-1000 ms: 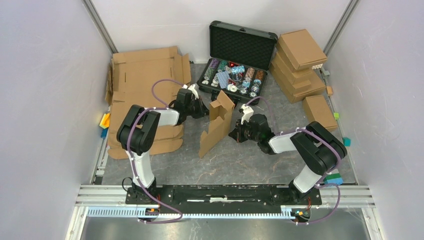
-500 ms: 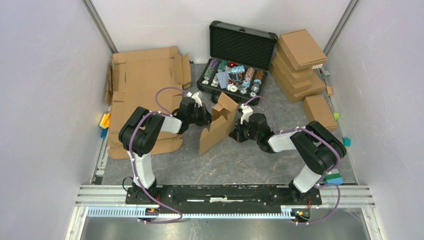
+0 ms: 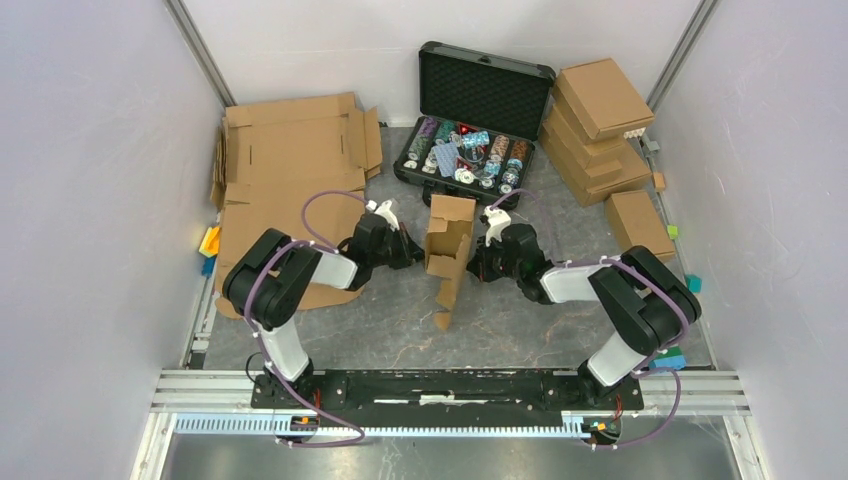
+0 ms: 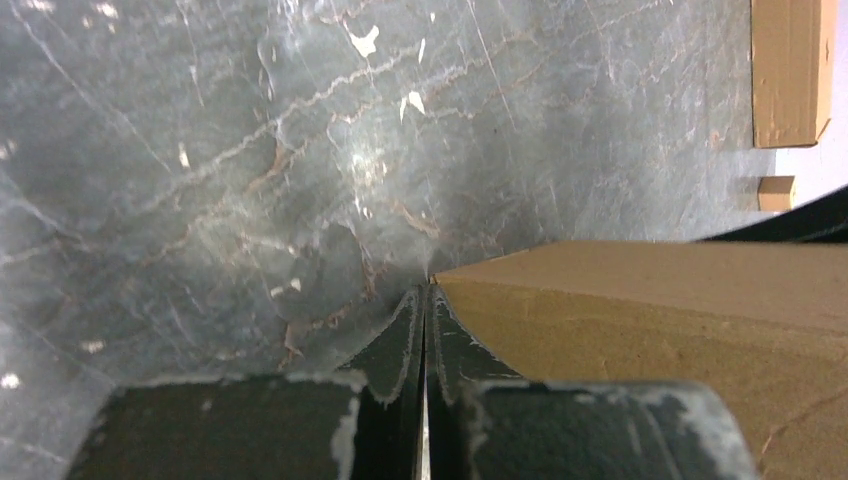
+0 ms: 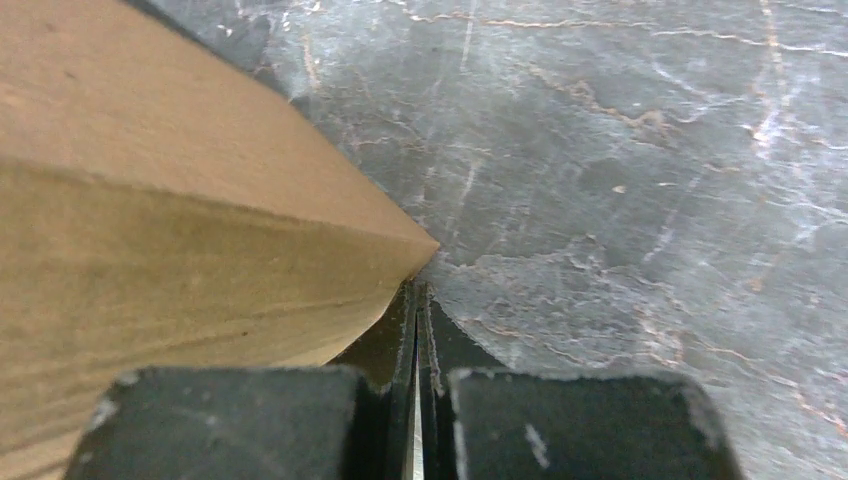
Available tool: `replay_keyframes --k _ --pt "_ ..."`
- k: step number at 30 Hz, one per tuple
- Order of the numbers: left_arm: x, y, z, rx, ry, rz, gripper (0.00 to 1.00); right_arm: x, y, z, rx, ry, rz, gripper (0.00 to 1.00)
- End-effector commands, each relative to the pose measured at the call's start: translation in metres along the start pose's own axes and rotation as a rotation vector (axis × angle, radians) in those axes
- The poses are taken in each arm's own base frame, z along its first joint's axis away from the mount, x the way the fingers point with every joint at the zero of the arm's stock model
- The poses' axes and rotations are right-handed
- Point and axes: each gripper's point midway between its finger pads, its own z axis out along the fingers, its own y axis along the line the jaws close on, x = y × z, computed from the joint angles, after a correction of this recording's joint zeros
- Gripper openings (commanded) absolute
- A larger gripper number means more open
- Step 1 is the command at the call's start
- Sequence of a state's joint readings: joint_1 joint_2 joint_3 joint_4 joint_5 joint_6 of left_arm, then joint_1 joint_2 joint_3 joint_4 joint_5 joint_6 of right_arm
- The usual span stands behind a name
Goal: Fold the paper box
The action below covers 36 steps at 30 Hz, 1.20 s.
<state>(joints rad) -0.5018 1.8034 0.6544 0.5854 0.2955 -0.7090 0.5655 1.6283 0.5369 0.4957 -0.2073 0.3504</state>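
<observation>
Top external view: a plain brown corrugated cardboard box (image 3: pixel 449 245) stands upright, partly folded, on the veined grey stone-look tabletop (image 3: pixel 520 320). The left gripper (image 3: pixel 411 252) at its 9 o'clock and the right gripper (image 3: pixel 474 268) at its 3 o'clock are both pinched fully together, gripping nothing.

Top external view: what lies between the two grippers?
The paper box, standing half-folded; the top view shows the left gripper and right gripper shut at its sides.
</observation>
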Motion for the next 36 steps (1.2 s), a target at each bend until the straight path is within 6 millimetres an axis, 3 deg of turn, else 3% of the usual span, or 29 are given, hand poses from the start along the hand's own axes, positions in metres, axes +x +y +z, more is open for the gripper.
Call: replay_keyframes --k 1,13,25,31,36 --pt "-0.005 -0.014 -0.012 0.018 -0.044 0.001 0.02 -0.013 -0.009 -0.007 0.038 -0.039 -0.038 0.0" --pt "-0.005 -0.012 -0.028 0.002 -0.079 0.017 0.04 -0.017 -0.01 -0.014 0.045 -0.049 -0.069 0.01" --pt "0.009 -0.04 -0.02 0.068 -0.057 0.006 0.03 -0.017 0.014 -0.004 -0.056 -0.041 -0.048 0.03" --pt "0.013 -0.033 -0.022 0.041 -0.055 0.01 0.03 -0.015 0.015 -0.003 -0.048 -0.036 -0.052 0.03" --pt "0.016 -0.022 -0.037 -0.012 -0.071 0.035 0.05 -0.014 0.012 -0.006 -0.032 -0.03 -0.063 0.03"
